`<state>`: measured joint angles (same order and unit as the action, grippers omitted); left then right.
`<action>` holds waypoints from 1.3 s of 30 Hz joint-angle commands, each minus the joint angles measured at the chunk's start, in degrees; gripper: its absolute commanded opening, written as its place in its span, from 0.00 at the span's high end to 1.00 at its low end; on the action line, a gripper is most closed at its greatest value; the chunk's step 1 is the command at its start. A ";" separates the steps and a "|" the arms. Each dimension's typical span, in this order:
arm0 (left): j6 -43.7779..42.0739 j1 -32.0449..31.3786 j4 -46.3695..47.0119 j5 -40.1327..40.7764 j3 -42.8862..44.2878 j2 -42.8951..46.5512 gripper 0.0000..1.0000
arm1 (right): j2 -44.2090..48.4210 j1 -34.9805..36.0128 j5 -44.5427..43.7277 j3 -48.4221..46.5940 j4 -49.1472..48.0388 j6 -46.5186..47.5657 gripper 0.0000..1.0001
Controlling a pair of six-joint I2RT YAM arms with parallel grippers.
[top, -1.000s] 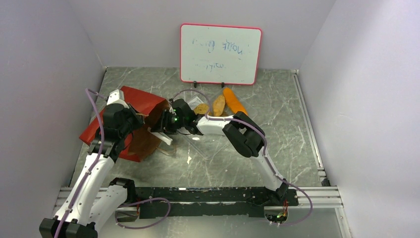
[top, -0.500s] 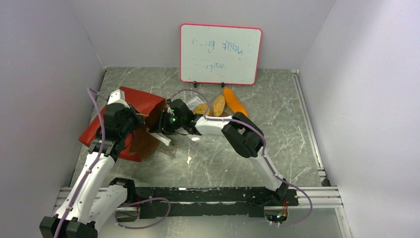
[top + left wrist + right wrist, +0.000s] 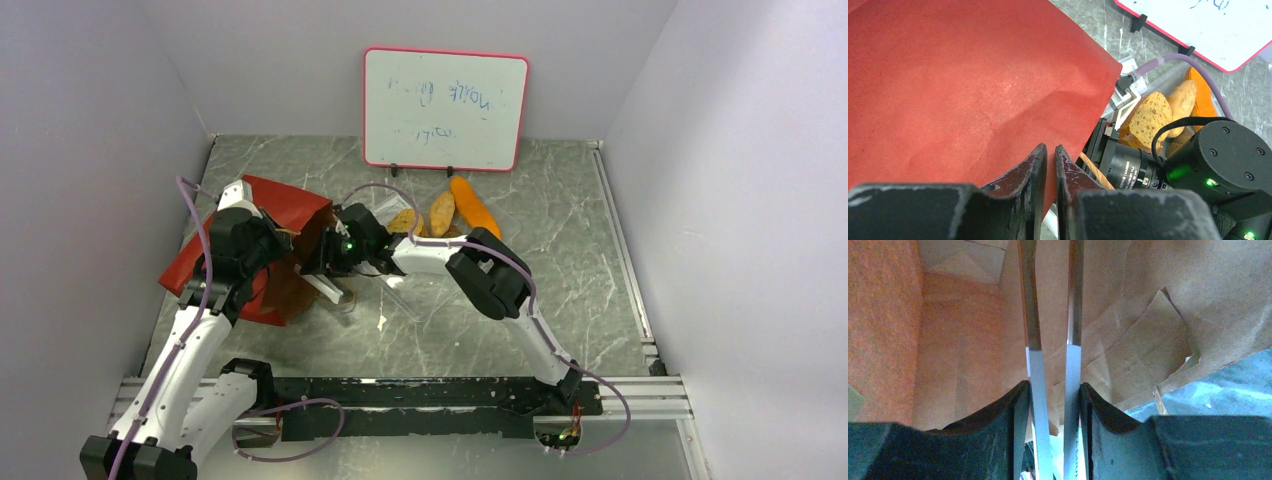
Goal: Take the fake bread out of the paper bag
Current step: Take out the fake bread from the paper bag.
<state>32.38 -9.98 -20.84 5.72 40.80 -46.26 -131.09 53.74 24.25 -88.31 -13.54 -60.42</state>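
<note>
Overhead and wrist views. The paper bag [image 3: 287, 201] lies on its side at the left of the grey marbled table [image 3: 560, 250], smooth matte red outside and creased brown kraft inside [image 3: 1148, 305]. Its long axis runs left to right and its mouth opens rightward. The left gripper [image 3: 1050, 148] is closed, pinching the bag's red wall at the mouth rim. The right gripper [image 3: 1053, 387] reaches into the mouth, partly closed against two thin flat parallel strips [image 3: 1034, 365], white near the jaws and glossy beyond; what they belong to cannot be told. Three fake bread pieces rest right of the bag, near the whiteboard [image 3: 445, 108]: a porous golden crusty slice [image 3: 1148, 115], a tan oval roll [image 3: 441, 212] beside it, and a smooth orange baguette [image 3: 474, 205] whose long axis runs far-left to near-right.
</note>
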 commanded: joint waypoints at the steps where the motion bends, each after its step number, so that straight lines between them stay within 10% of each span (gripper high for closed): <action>1: -0.61 -0.31 0.91 -1.25 2.44 -0.01 0.93 | 1.46 0.49 1.30 0.56 -0.20 1.18 0.61; 22: -0.76 -0.30 0.53 -4.12 3.08 0.11 0.92 | -8.52 -0.21 2.91 -16.60 6.22 0.87 0.61; 31: 0.82 -0.31 -0.92 -0.51 2.97 0.58 0.92 | -3.80 -1.65 1.56 -6.70 0.61 -2.24 0.99; 39: 4.99 -0.31 -2.02 8.93 2.48 1.40 0.91 | 7.30 -2.77 0.72 4.50 -2.49 -1.10 1.00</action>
<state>34.79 -9.98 -21.96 8.80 41.82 -45.69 -130.58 52.07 26.46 -87.74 -13.96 -61.98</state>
